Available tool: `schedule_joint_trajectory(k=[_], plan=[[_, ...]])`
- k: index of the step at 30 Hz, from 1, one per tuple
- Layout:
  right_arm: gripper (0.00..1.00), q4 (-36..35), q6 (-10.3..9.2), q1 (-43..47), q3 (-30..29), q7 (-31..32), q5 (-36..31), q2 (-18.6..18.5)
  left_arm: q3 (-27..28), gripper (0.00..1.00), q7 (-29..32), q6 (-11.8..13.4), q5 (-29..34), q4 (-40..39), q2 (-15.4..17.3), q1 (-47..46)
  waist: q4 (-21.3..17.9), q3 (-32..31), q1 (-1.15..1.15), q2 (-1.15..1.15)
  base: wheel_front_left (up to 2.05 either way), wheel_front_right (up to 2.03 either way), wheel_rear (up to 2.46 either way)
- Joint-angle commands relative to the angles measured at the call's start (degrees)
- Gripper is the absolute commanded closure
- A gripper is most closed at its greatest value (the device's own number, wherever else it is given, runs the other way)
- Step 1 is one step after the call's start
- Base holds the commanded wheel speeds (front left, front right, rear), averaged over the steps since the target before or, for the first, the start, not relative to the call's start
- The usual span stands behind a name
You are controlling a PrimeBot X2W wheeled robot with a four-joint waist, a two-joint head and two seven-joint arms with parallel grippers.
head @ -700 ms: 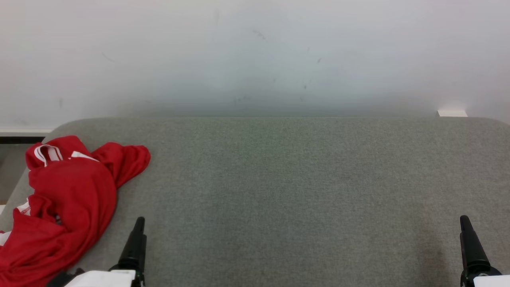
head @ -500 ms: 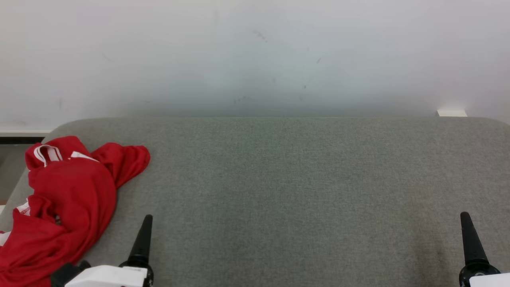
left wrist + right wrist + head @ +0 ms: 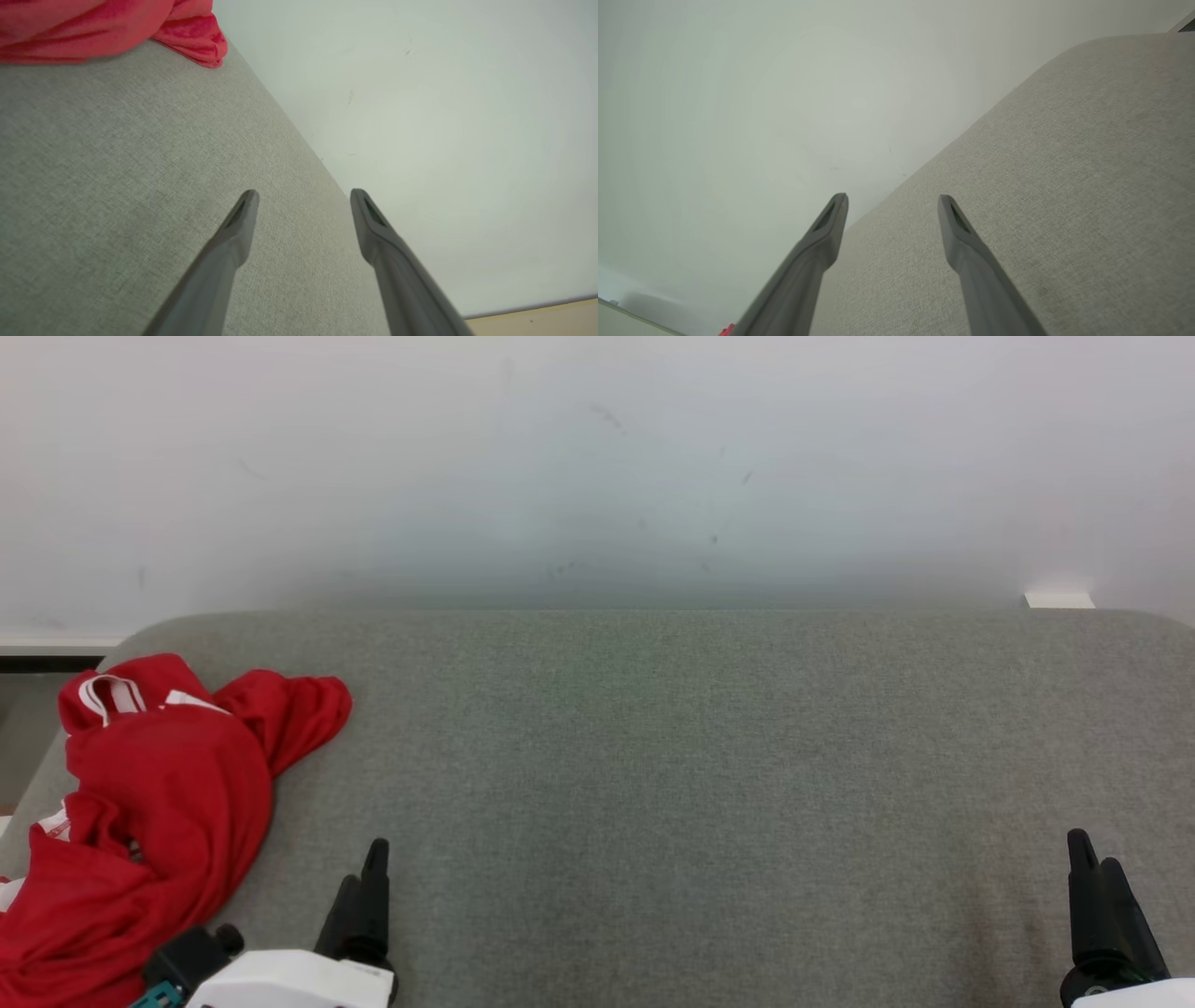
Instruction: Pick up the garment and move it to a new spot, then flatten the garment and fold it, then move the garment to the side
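Note:
A crumpled red garment (image 3: 159,812) with white trim lies in a heap at the left end of the grey fabric table (image 3: 691,775); its edge also shows in the left wrist view as the garment (image 3: 107,28) at the top left. My left gripper (image 3: 364,882) hovers at the lower left, just right of the heap and apart from it, fingers (image 3: 238,224) spread with nothing between them. At the lower right my right gripper (image 3: 1092,873) is open and empty over bare fabric, its fingers (image 3: 957,228) well apart.
A pale wall (image 3: 597,467) rises right behind the table's far edge. The table's rounded left corner (image 3: 140,630) sits by the garment, with a dark gap and floor beyond. A small white block (image 3: 1060,601) lies at the far right edge.
My left gripper has shifted right, away from the garment, and turned so both fingers show. The right gripper turned slightly too. The garment has not moved.

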Motion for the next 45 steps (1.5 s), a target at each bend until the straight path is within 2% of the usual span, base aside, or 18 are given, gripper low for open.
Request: schedule_joint_trajectory(k=[1,23,45], plan=[[0.00,-1.1,-0.04,0.0,0.2,-0.6,-2.0,-0.9,-0.3,0.00,-0.8,0.2,2.3,-0.6,0.4,-1.5,0.0,0.0,0.00,0.00,0.00,0.00,0.00],[0.00,-2.0,-0.06,1.9,1.9,-4.6,-17.7,-2.0,-2.4,0.00,-4.9,2.3,20.3,0.2,0.5,-1.9,-0.2,0.3,0.00,0.00,0.00,0.00,0.00],[0.00,-3.3,-0.08,4.3,1.8,-8.0,-29.1,-2.3,-2.8,0.00,-8.2,3.3,34.8,1.5,1.0,-0.9,0.0,-0.5,0.00,0.00,0.00,0.00,0.00]])
